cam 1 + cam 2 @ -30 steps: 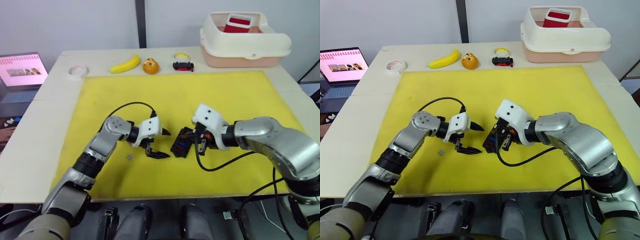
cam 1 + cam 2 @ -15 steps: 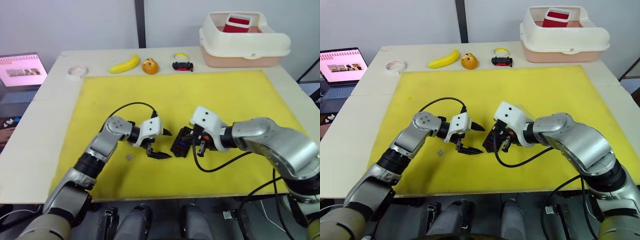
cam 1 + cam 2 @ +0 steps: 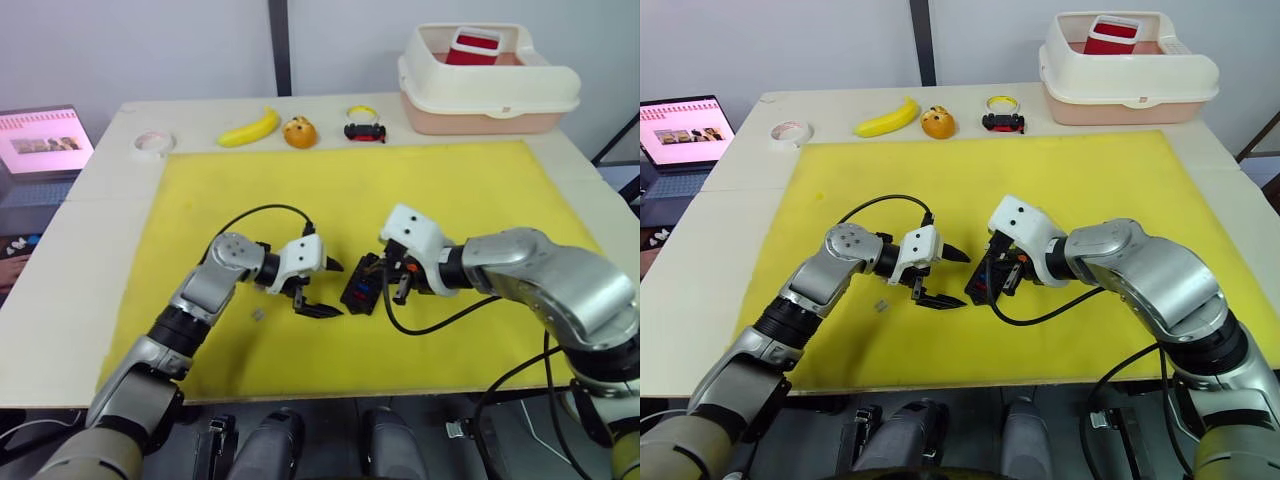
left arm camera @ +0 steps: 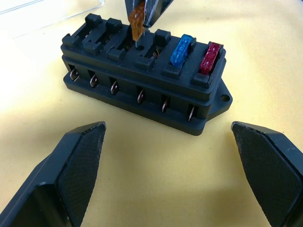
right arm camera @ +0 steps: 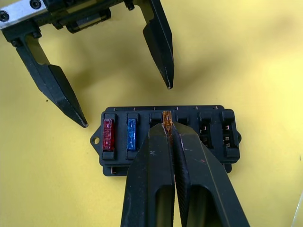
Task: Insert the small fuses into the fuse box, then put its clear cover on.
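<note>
Two seated: red fuse (image 4: 211, 51) and blue fuse (image 4: 182, 48) sit in the fuse box (image 3: 362, 287) at mid-mat.
Loose: one small grey fuse (image 3: 259, 314) lies on the mat, left of the box.
Left gripper (image 3: 320, 288): released, jaws spread wide, empty, just beside the box.
Right gripper (image 5: 168, 126): clenched on an amber fuse (image 4: 137, 21), blades at a middle slot.
Left to do: press it home, fill the open slots, then the cover (image 4: 47, 10).

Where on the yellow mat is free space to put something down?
The yellow mat is bare between the banana row and the arms, and along its right edge. It is crowded around the fuse box, between the left gripper and right gripper.
</note>
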Controlling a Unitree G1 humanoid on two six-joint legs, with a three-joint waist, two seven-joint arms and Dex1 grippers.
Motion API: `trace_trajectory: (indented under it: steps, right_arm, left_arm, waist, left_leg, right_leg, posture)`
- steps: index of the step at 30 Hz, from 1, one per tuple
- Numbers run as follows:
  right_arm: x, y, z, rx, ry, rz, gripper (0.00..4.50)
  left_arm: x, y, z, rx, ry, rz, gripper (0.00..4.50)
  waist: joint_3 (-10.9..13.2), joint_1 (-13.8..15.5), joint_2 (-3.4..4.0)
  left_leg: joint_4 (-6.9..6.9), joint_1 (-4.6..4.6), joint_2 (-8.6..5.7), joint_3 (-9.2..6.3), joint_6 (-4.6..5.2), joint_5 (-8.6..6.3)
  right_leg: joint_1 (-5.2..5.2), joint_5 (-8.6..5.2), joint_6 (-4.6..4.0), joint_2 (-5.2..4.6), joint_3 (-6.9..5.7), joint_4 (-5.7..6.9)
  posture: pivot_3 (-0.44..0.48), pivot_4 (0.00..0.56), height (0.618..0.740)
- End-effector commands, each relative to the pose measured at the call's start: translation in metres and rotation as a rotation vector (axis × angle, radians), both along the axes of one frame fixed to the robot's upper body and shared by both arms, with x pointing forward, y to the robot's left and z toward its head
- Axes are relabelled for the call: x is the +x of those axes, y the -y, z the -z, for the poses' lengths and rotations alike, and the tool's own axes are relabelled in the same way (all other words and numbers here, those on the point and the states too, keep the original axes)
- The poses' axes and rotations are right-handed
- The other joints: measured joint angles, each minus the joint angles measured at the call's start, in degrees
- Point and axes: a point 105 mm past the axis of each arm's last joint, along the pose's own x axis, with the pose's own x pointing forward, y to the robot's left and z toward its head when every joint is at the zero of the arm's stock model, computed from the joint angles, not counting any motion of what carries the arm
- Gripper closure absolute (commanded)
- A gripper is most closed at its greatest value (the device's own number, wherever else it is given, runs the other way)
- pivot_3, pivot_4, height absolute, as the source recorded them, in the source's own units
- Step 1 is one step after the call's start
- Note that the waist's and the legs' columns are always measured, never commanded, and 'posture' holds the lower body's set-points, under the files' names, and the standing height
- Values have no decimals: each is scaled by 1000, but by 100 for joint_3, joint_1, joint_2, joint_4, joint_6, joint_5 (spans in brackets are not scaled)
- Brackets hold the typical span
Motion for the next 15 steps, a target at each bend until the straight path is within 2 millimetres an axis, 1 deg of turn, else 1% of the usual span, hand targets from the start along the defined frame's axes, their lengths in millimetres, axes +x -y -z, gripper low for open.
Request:
trace_trajectory:
  steps: [1, 15]
  right_arm:
    - [1, -2, -4, 7, 26, -9, 4483]
    - [-2, -6, -3, 19, 15, -20, 4483]
  left_arm:
    - [0, 1, -10, -13, 40, 12, 0]
    - [0, 1, -10, -12, 40, 14, 0]
  waist:
    - [0, 3, 0]
    - [0, -1, 0]
  left_leg:
    - [0, 0, 0, 0, 0, 0]
    - [0, 0, 0, 0, 0, 0]
  right_leg:
    - [0, 0, 0, 0, 0, 0]
    - [0, 0, 0, 0, 0, 0]
  posture:
    - [0, 150, 740]
    - [0, 150, 740]
